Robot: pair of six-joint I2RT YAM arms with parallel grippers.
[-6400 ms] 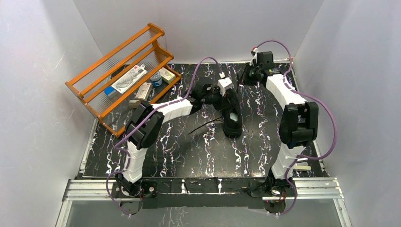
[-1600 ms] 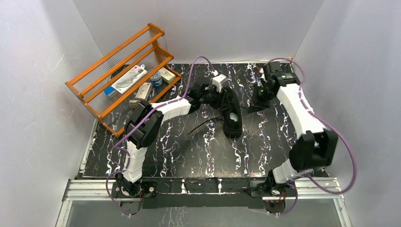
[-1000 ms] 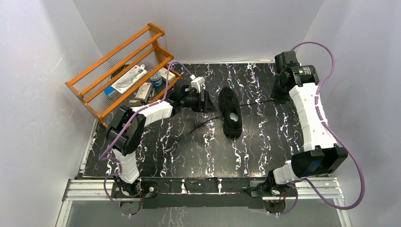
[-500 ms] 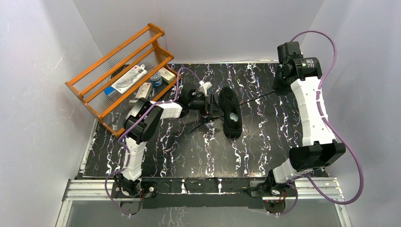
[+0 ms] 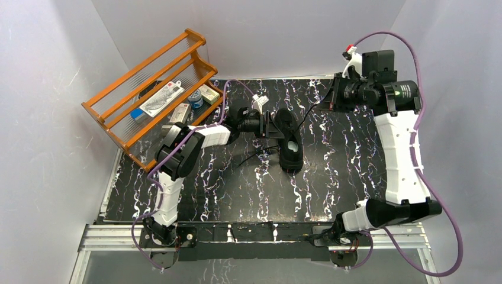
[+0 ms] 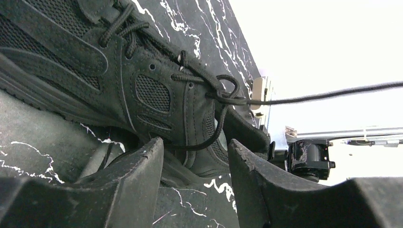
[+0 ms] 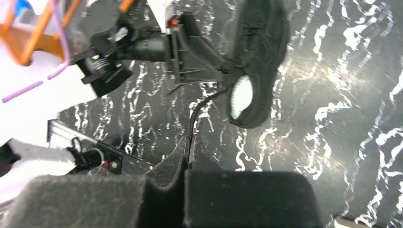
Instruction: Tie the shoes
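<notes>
One lace (image 7: pixel 191 121) was pinched by the right gripper (image 7: pixel 189 142); the left gripper (image 6: pixel 195 148), spread beside the shoe (image 5: pixel 288 139), was judged best closed on the slack loop (image 6: pixel 216 135) first.

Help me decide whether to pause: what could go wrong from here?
The right gripper pinches the lace only at its fingertips, so it may slip out. The left gripper is open beside the shoe, not holding it, so a pull could drag or tip the shoe.
</notes>
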